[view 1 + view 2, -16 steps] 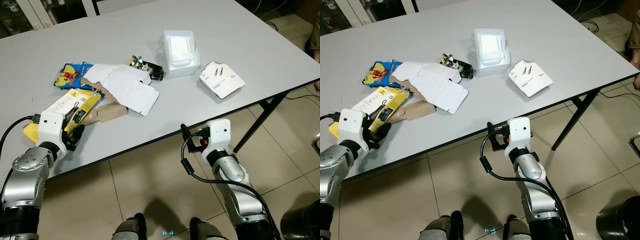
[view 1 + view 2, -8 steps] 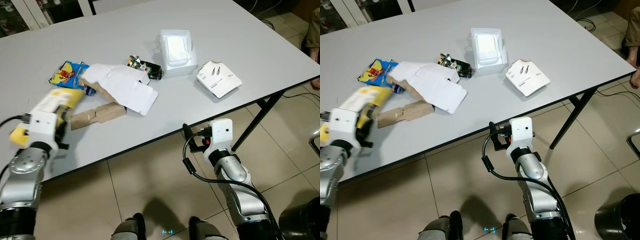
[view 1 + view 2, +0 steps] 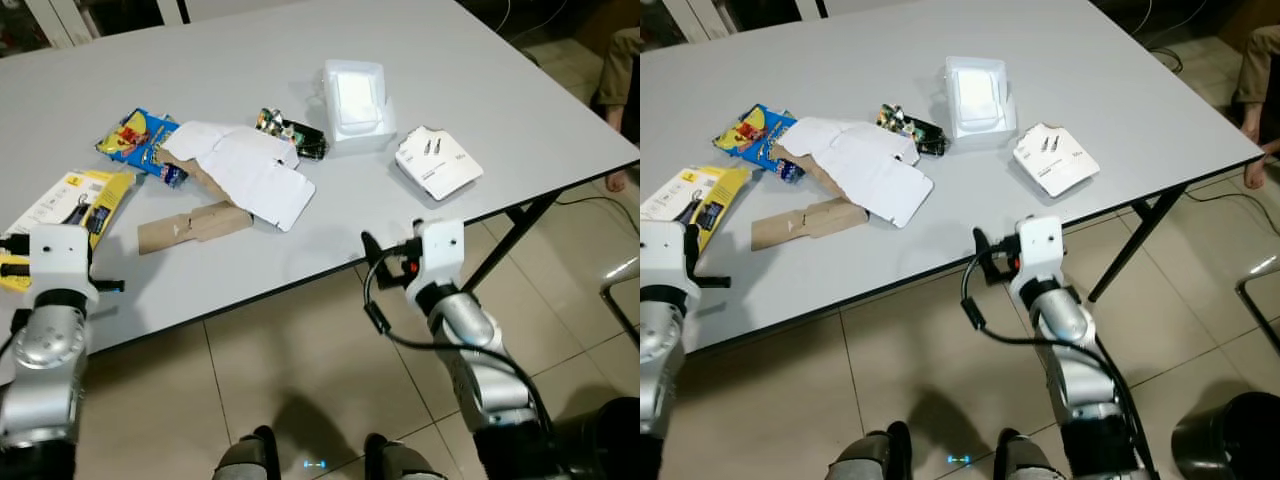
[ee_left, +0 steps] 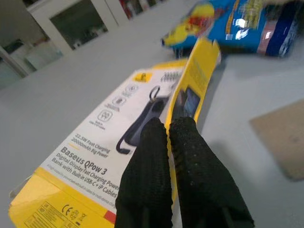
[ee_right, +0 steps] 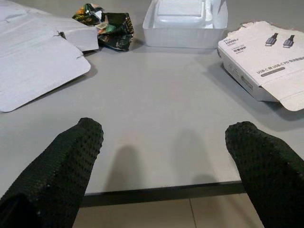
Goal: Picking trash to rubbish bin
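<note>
A yellow power-bank box (image 3: 72, 198) lies at the table's left front corner, apart from the trash pile. My left gripper (image 4: 168, 129) is shut on the box's raised yellow flap (image 4: 197, 80). The pile holds a blue snack packet (image 3: 140, 140), a flattened white carton (image 3: 250, 170), a brown cardboard strip (image 3: 195, 225) and a crumpled dark wrapper (image 3: 292, 136). Further right stand a white plastic tray (image 3: 355, 92) and a white cable box (image 3: 437, 163). My right gripper (image 5: 164, 135) is open at the table's front edge (image 5: 161, 194), with nothing between its fingers.
The grey table (image 3: 220, 60) ends just ahead of my right wrist (image 3: 440, 245). A dark round bin (image 3: 1228, 442) stands on the tiled floor at the lower right. A person's leg (image 3: 620, 60) shows at the right edge. A table leg (image 3: 1135, 245) slants down under the right side.
My left gripper has dragged the yellow box left, out of the pile. The brown cardboard strip now lies uncovered. My right gripper has risen slightly to the table edge.
</note>
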